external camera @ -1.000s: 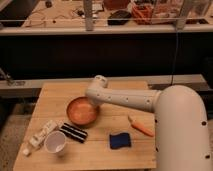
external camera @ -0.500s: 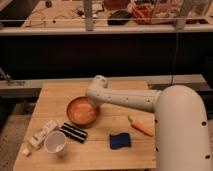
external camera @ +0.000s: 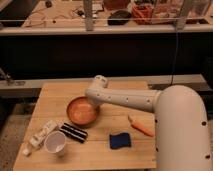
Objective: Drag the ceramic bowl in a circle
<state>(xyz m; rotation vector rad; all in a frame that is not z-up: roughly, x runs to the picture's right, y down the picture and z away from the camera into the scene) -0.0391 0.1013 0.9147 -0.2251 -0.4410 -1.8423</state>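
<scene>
From where I stand, the nearest thing is the robot's big white rounded arm housing [external camera: 180, 130], filling the right foreground; its white jointed arm reaches out leftward over the pale wooden table [external camera: 130, 155]. Closest to me on the table, near and to the left of the tool, sits a small white paper cup [external camera: 55, 142], upright, with a white-labelled bottle just beyond it at the left edge and a black rectangular bar [external camera: 73, 132] lying between cup and bowl. To the near right of the tool rests a blue square sponge [external camera: 120, 140], and farther right an orange carrot-shaped piece [external camera: 140, 126], both well apart from the bowl.

The gripper [external camera: 93, 104] hangs at the end of the arm, down at the right rim of the wide, shallow, orange-brown glazed ceramic bowl [external camera: 81, 111], which sits left of table centre. The arm's wrist hides the fingertips, so I cannot tell whether the tool is clenched on the rim or slack. Coming in at the rim rather than the middle makes sense to me: a hold on the edge would let the arm steer the bowl along the tabletop without lifting it.

The nearby bar and cup look likely to be nudged if the circle swings toward me. Beyond the table runs a dark shelf front, and above it a cluttered workbench [external camera: 100, 22].
</scene>
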